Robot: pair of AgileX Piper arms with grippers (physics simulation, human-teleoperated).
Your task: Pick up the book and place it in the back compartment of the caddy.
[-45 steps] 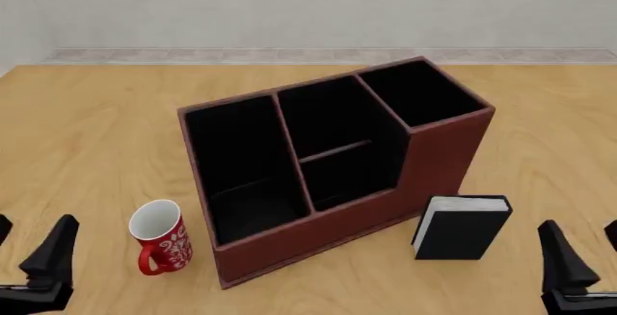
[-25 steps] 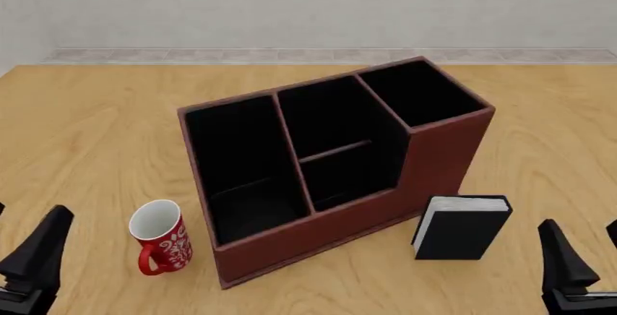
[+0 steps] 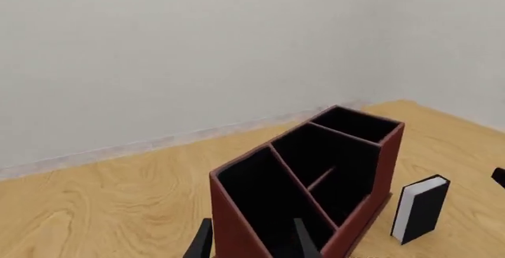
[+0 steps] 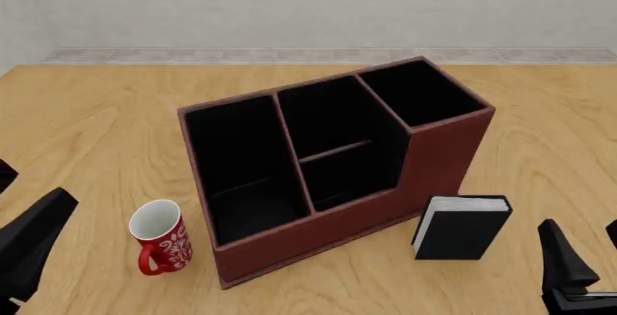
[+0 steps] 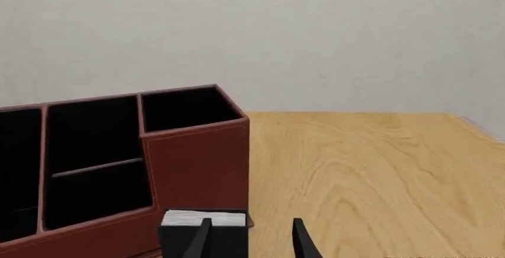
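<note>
The book (image 4: 461, 227), black with white page edges, stands upright on the table just in front of the caddy's (image 4: 318, 239) taller right end. It also shows in the right wrist view (image 5: 177, 240) and the left wrist view (image 3: 422, 207). The caddy's front compartment (image 4: 352, 176) lies between the thin cross-divider and the low near wall and holds nothing. My right gripper (image 4: 581, 225) is open and empty, to the right of the book and nearer the camera. My left gripper (image 4: 34, 181) is open and empty at the far left, beside the mug.
A red-and-white mug (image 4: 159, 237) stands upright just left of the caddy's near left corner. The caddy (image 5: 197, 169) sits at an angle mid-table. A wall with a tiled skirting runs behind the table.
</note>
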